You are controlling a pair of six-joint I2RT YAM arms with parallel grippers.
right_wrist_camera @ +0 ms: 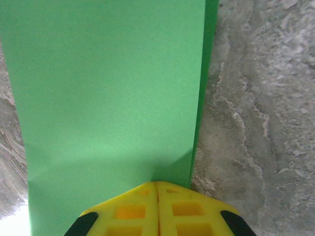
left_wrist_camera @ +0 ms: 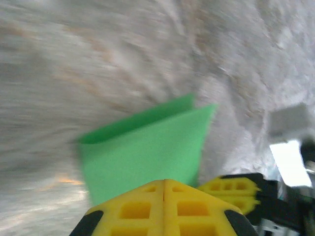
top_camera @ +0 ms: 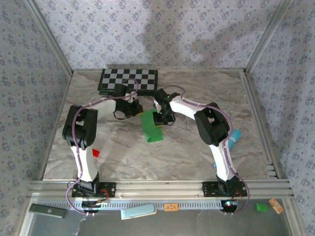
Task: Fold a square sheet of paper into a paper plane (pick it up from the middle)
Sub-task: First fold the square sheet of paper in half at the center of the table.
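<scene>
Where the marble table [top_camera: 197, 152] lies bare, there is open room on the near, left and right sides of the square sheet of paper [top_camera: 150, 127]. The sheet is folded double into a green strip at mid-table, with its far end short of the checkerboard [top_camera: 129, 81] and not touching it. The right wrist view shows the two layers slightly offset, the lower edge peeking out along the right side. The left gripper [left_wrist_camera: 164, 189] has its yellow fingers pressed together with no gap, and the sheet's near edge runs in under them; that view is blurred. The right gripper [right_wrist_camera: 156, 191] is likewise closed tight, pressing on the sheet near the middle of its right edge. Count: one sheet, two grippers, one checkerboard, one red block [top_camera: 96, 153] near the left arm, and one teal marker [top_camera: 235, 136] off to the right.
</scene>
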